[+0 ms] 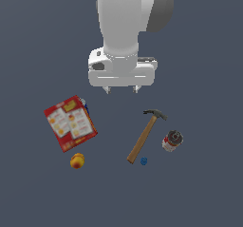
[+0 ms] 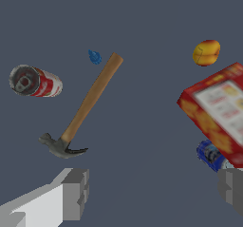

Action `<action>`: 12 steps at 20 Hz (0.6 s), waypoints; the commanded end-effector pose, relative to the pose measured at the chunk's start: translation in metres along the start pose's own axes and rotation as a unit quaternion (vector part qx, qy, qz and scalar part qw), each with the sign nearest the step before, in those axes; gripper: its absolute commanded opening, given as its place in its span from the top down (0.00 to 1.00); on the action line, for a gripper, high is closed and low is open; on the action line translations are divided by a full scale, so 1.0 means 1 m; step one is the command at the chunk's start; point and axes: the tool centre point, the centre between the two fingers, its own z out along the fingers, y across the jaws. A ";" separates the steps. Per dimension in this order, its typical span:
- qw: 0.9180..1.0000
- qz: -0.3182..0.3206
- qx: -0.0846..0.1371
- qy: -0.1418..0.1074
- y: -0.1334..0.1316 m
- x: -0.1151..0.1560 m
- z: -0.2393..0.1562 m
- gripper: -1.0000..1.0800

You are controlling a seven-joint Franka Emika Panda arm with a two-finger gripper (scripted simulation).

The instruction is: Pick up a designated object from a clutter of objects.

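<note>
The designated object, a small red-and-white can [image 1: 172, 141] with a dark metal top, rests on the dark floor at the exterior view's right, just beyond the hammer [image 1: 146, 136]. The wrist view shows the can [image 2: 35, 81] too, apart from the hammer's head [image 2: 60, 146]. The clutter also holds a red cracker box [image 1: 70, 123], an orange fruit [image 1: 77, 161] and a tiny blue piece [image 1: 144, 161] by the handle's end. My gripper [image 1: 121, 89] hangs open above the floor between box and hammer, well short of the can. Its fingers [image 2: 71, 193] stand wide apart with nothing between them.
A blue-labelled item [image 2: 211, 155] pokes out from under the cracker box [image 2: 218, 112], seen also at the box's far corner [image 1: 84, 105]. The fruit [image 2: 206, 52] lies just off the box. The hammer [image 2: 90, 102] lies diagonally between the gripper and the can.
</note>
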 end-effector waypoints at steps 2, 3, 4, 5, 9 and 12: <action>1.000 -0.001 0.000 0.000 -0.001 0.000 0.000 0.04; 1.000 -0.002 0.001 0.000 -0.002 0.000 0.000 0.04; 1.000 -0.005 0.002 0.001 -0.005 -0.001 -0.001 0.04; 1.000 -0.010 0.004 0.001 -0.009 -0.001 -0.002 0.04; 1.000 -0.025 0.010 0.004 -0.024 -0.004 -0.005 0.04; 1.000 -0.025 0.010 0.004 -0.024 -0.003 -0.005 0.04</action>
